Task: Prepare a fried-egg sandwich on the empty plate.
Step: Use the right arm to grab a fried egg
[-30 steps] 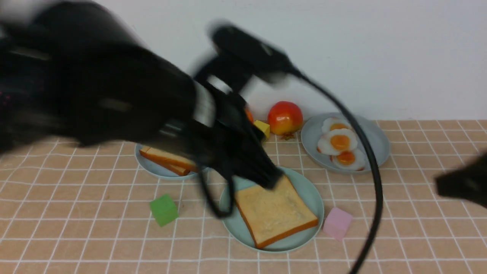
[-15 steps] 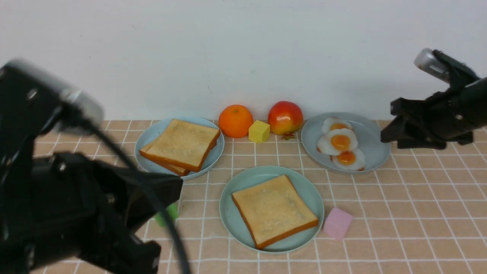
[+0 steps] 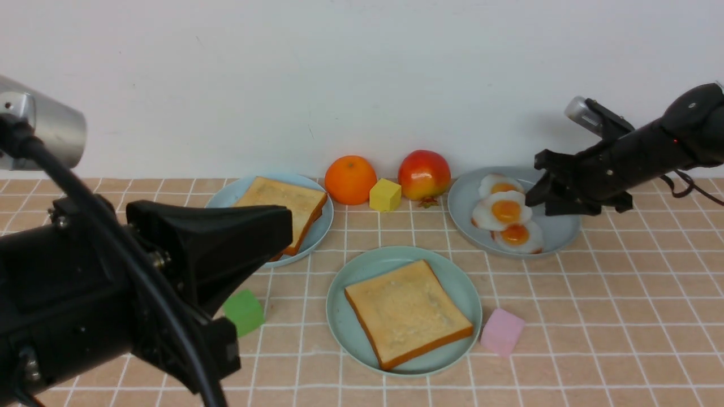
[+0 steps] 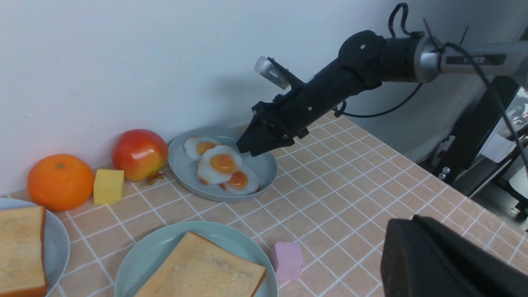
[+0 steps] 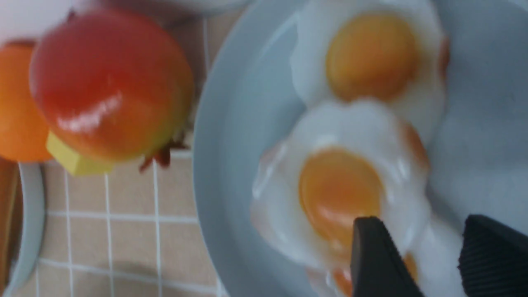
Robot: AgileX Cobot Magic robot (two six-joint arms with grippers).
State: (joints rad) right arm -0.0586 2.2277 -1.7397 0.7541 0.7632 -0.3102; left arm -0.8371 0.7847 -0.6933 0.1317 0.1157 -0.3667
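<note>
One toast slice (image 3: 407,312) lies on the mint-green plate (image 3: 338,316) in the middle of the table. My left gripper (image 3: 285,226) is shut and empty, drawn back to the left front, well clear of that plate. Three fried eggs overlap on the grey-blue plate (image 3: 560,233) at the back right; the middle fried egg (image 3: 502,210) is the largest. My right gripper (image 3: 536,198) hangs open just above that plate's right side. In the right wrist view its fingertips (image 5: 368,231) straddle the white edge of the fried egg (image 5: 338,194), with nothing gripped.
A pale blue plate (image 3: 319,234) at the back left carries two stacked toast slices (image 3: 283,200). An orange (image 3: 350,180), a yellow cube (image 3: 385,195) and a pomegranate (image 3: 424,174) line the wall. A green cube (image 3: 244,312) and a pink cube (image 3: 501,332) flank the middle plate.
My left arm pulled away from the toast on the middle plate to the left front and its jaws shut. My right arm swung in from the right to over the egg plate.
</note>
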